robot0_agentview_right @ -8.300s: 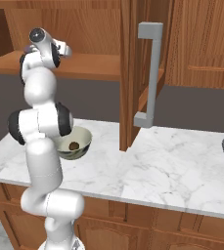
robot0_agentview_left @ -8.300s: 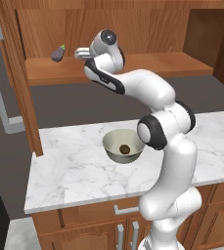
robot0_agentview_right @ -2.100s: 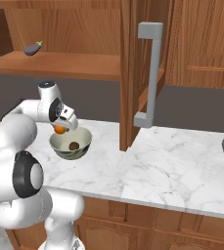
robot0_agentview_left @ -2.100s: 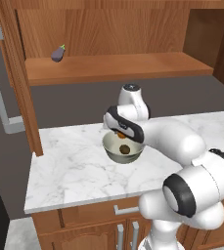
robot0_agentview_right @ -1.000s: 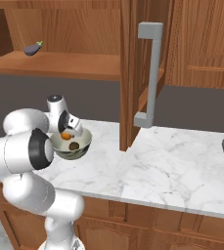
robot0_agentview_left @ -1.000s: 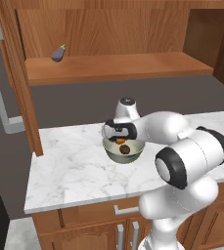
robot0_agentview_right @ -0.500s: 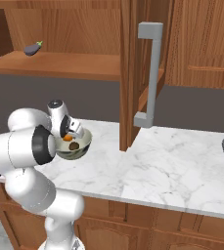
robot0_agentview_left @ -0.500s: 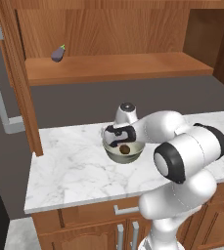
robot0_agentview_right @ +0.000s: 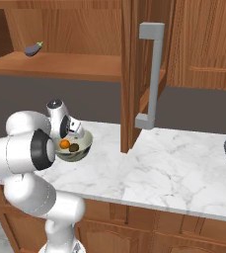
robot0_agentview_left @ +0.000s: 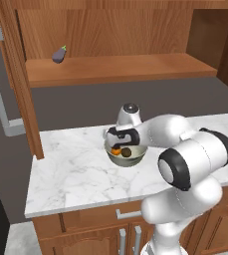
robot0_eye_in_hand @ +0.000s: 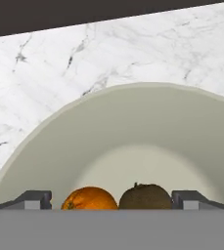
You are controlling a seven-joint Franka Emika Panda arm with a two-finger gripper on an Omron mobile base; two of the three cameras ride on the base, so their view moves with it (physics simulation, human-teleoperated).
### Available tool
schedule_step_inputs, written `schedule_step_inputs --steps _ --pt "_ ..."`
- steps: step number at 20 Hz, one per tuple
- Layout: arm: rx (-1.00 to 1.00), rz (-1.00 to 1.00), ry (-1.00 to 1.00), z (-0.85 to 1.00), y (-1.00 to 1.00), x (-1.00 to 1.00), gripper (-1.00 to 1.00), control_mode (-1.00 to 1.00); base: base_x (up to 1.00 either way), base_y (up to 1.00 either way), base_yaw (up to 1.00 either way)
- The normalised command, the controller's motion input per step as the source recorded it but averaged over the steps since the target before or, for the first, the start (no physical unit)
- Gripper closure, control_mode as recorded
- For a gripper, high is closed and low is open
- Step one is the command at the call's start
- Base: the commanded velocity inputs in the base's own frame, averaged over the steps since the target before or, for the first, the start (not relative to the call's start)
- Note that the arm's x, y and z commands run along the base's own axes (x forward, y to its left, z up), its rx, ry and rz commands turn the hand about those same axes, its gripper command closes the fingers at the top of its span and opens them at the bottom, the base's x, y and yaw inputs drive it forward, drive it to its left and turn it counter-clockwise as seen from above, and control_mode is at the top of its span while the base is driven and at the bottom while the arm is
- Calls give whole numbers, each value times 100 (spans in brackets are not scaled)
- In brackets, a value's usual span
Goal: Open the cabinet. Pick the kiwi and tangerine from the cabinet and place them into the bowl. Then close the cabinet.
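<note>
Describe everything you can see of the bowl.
The bowl is round, plain and smooth, grey-beige outside with a pale cream inside, and looks ceramic. It stands upright on the white marble counter, below the open cabinet. Inside it lie the tangerine and the kiwi, side by side at the bottom. The claw hangs just above them with its jaws open, one fingertip on each side of the pair.

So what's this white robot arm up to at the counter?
It is moving fruit from the cabinet into the bowl. Its tool hangs open just over the bowl, where the tangerine and the kiwi lie side by side. The cabinet doors are open, with an eggplant on the shelf.
</note>
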Motion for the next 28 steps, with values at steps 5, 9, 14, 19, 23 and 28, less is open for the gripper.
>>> schedule_step_inputs --steps 5,9,14,19,23,28 --pt "0 0 -11 78 0 -34 -100 -100 0 0 0" --pt "-1 0 -20 68 0 -90 -100 -100 0 0 0" --pt "-5 0 -18 42 0 -100 -100 -100 0 0 0" --pt "-4 0 -17 38 -18 -100 -100 -100 0 0 0" --pt "0 0 -13 68 -36 -100 -100 -100 0 0 0" --pt "-1 0 -5 88 -29 -93 -100 -100 0 0 0"
